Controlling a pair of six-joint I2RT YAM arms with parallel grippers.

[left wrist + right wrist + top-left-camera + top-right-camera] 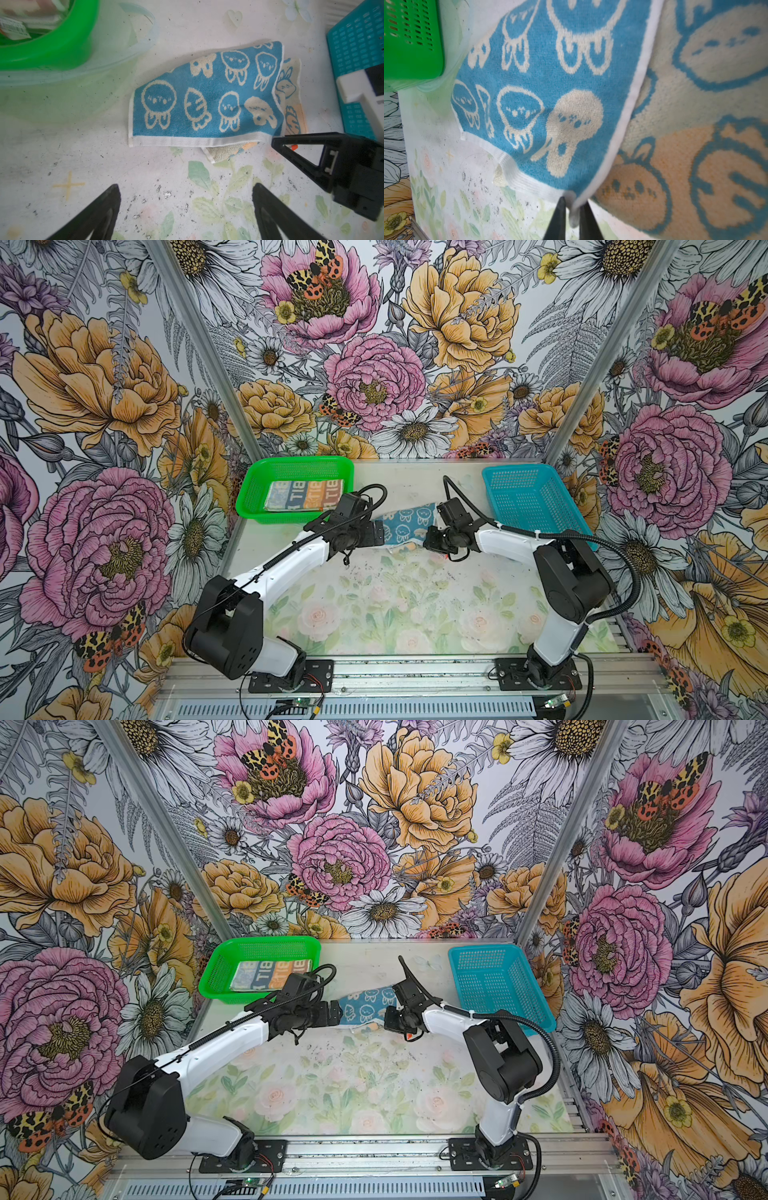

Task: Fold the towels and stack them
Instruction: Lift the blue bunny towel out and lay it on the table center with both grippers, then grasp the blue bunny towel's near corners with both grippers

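The blue towel (405,522) lies on the surface (415,605), long axis running arm to arm; the right gripper (573,202) pinches its near corner. The left gripper (187,187), spread wide and empty, sits just beside the opposite end.

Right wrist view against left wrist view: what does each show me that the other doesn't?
Only the right wrist view shows the right hand shut on the white-hemmed corner of the blue towel, seen close up. Only the left wrist view shows the left hand open above the table mat, clear of the cloth, and the blue basket beyond the right end of the towel. Both show the blue towel lying partly folded over on itself, and the green basket.
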